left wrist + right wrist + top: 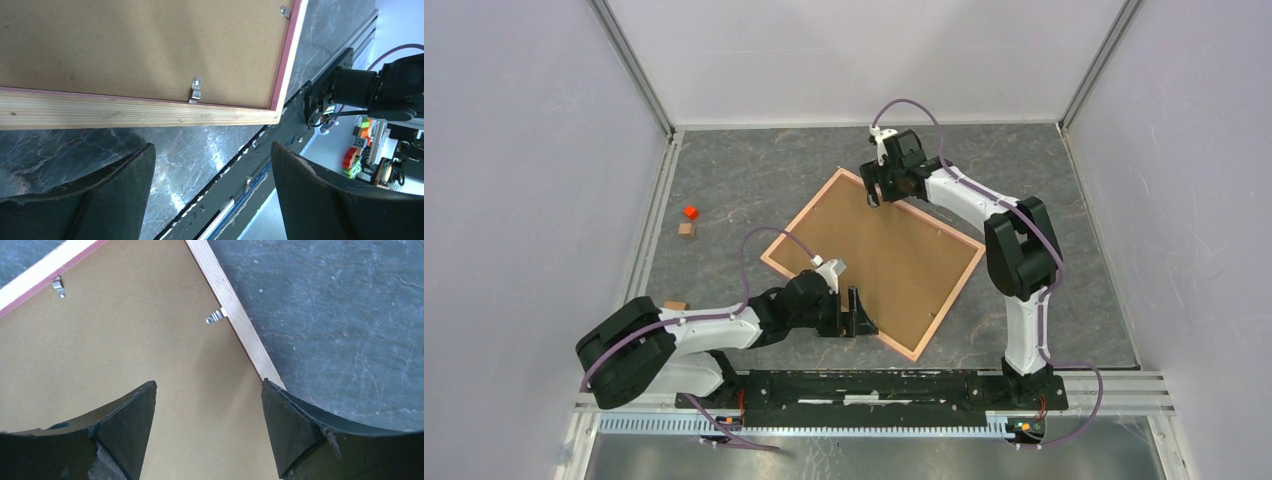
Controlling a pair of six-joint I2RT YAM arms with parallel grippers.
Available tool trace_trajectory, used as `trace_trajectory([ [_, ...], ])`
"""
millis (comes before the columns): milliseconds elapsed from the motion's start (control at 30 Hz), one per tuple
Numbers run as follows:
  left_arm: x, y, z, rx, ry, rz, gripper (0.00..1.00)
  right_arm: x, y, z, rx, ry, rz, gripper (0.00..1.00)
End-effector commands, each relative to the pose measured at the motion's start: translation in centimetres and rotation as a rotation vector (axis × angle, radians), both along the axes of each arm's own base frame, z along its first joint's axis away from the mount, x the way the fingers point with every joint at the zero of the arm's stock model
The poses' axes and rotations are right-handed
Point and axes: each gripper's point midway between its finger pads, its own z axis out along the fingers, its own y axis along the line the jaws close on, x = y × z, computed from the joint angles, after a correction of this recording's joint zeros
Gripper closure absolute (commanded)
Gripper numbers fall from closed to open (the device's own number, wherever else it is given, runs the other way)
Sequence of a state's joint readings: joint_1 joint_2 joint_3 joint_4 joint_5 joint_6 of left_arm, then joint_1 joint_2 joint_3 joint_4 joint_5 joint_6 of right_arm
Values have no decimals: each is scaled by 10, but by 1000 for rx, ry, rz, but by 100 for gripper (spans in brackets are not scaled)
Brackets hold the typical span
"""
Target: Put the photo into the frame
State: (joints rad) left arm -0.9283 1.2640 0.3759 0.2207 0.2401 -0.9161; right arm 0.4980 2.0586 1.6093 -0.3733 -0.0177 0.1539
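The salmon-railed frame [800, 213] lies back-up and turned like a diamond in the middle of the table. A plain brown backing board [884, 260] fills it, with small metal clips [196, 90] at its edge. The photo is hidden. My left gripper [856, 312] is open and empty at the frame's near-left side. In the left wrist view it [212, 160] hangs over bare table just off the pale wooden rail [125, 112]. My right gripper [876, 190] is open and empty above the far corner. In the right wrist view it [209, 390] hangs over the board [150, 340] beside the rail [235, 315].
A red cube [690, 212] and a small wooden cube [686, 230] lie at the left side of the table. Another wooden block [676, 305] sits near the left arm. Pale walls close in three sides, and the arms' black base rail [874, 385] runs along the near edge.
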Motion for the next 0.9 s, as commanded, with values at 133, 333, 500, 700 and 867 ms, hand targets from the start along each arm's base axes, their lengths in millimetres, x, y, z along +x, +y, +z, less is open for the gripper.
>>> trace_trajectory([
  [133, 10, -10, 30, -74, -111, -6, 6, -57, -70, 31, -124, 9, -147, 17],
  [333, 18, 16, 27, 2, -160, 80, 0, -141, -132, 2, -192, 86, -306, 18],
  [500, 38, 44, 44, 116, -274, 165, 0, -184, -178, -9, -163, 110, -575, 20],
  [700, 54, 49, 90, 118, -397, 192, 0, -215, -170, -45, 46, 197, -757, 31],
  [867, 49, 23, 116, 71, -403, 61, 0, -222, -167, -64, 106, 228, -810, 37],
])
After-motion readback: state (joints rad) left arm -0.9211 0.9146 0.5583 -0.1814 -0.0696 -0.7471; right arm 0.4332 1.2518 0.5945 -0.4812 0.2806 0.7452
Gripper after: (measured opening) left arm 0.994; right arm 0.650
